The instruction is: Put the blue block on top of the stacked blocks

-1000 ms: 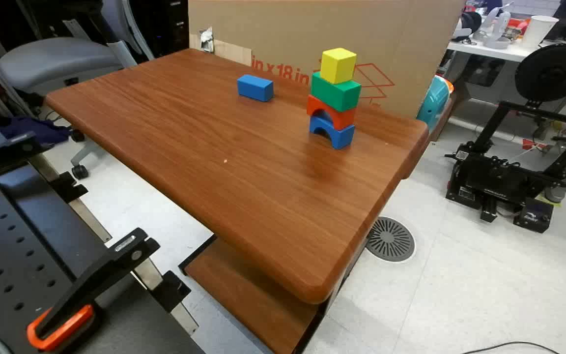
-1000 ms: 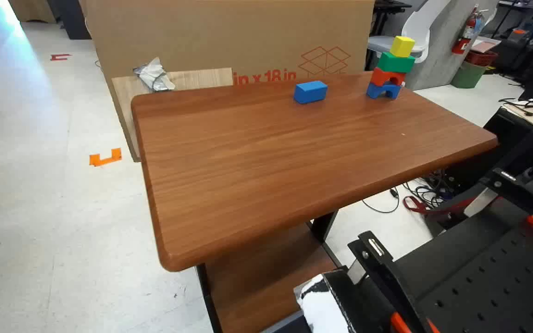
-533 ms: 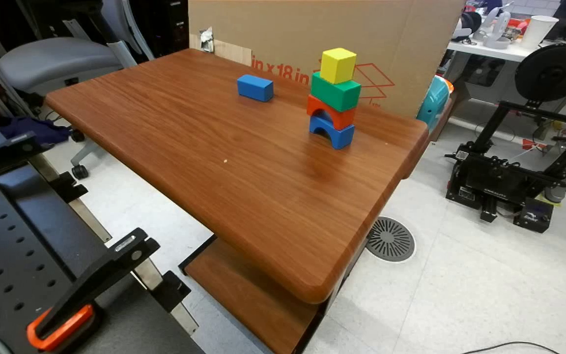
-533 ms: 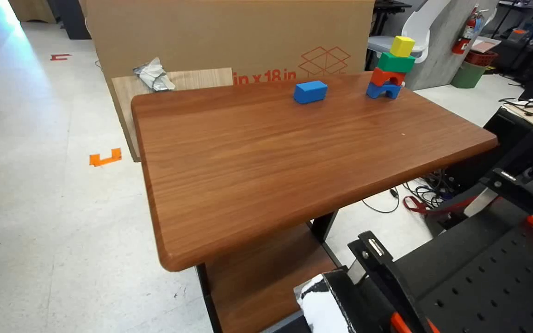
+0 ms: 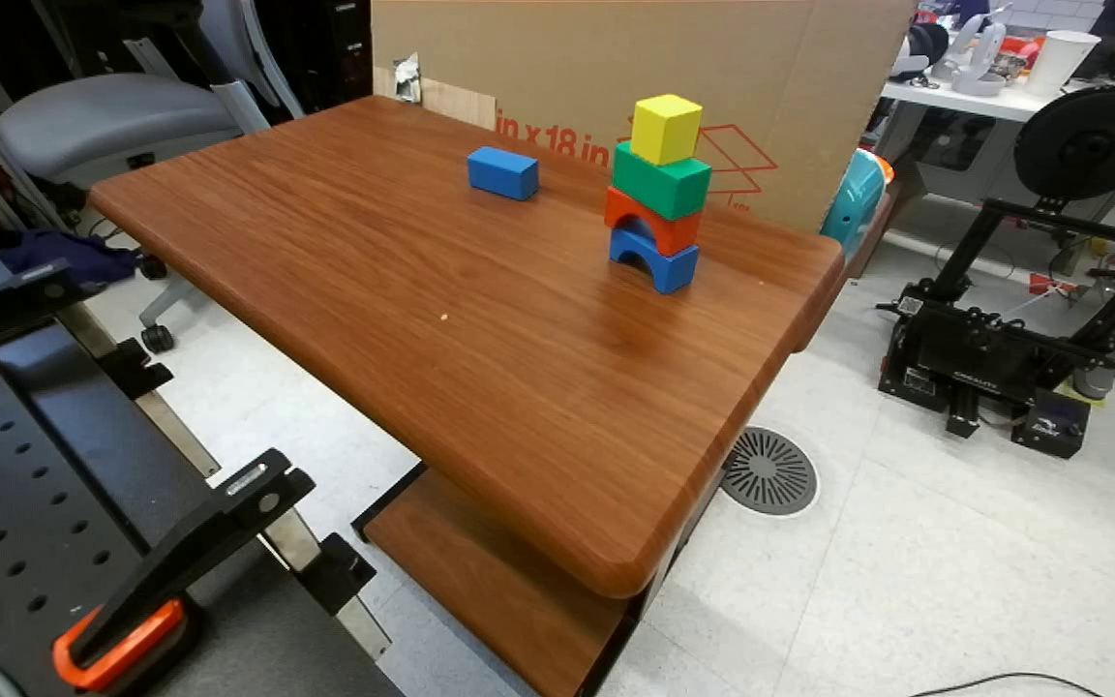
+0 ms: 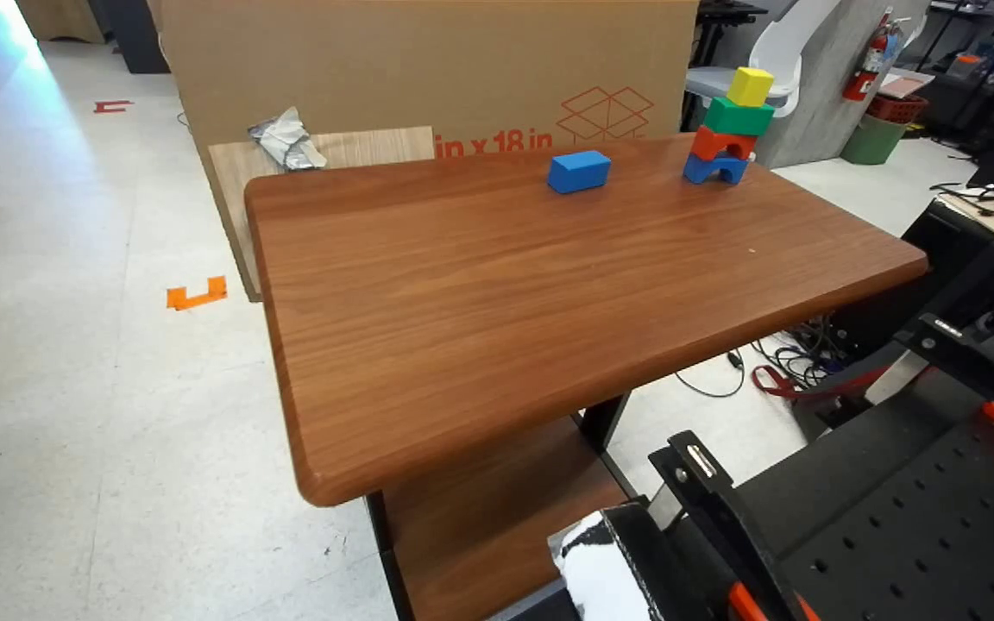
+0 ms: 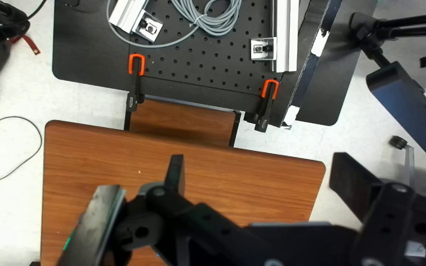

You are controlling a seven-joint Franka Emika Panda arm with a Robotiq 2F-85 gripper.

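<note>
The blue block (image 5: pixel 502 176) lies flat on the wooden table, near its back edge; it shows in both exterior views (image 6: pixel 579 172). Beside it, apart, stands the stack: a yellow cube (image 5: pixel 666 131) on a green block (image 5: pixel 662 182), on a red arch (image 5: pixel 678 234), on a blue arch (image 5: pixel 677 271). The stack also shows in an exterior view, with its yellow cube (image 6: pixel 750 87) on top. My gripper (image 7: pixel 259 162) shows only in the wrist view. Its fingers are wide apart with nothing between them. A green sliver and a blue speck show beside the gripper there, mostly hidden.
The brown table (image 5: pixel 441 387) has a large cardboard box (image 6: pixel 428 69) along its back edge. A black perforated bench (image 7: pixel 205 66) with orange-handled clamps (image 7: pixel 270 92) stands across a gap from the table's front. A lower wooden shelf (image 5: pixel 499 581) is under the table.
</note>
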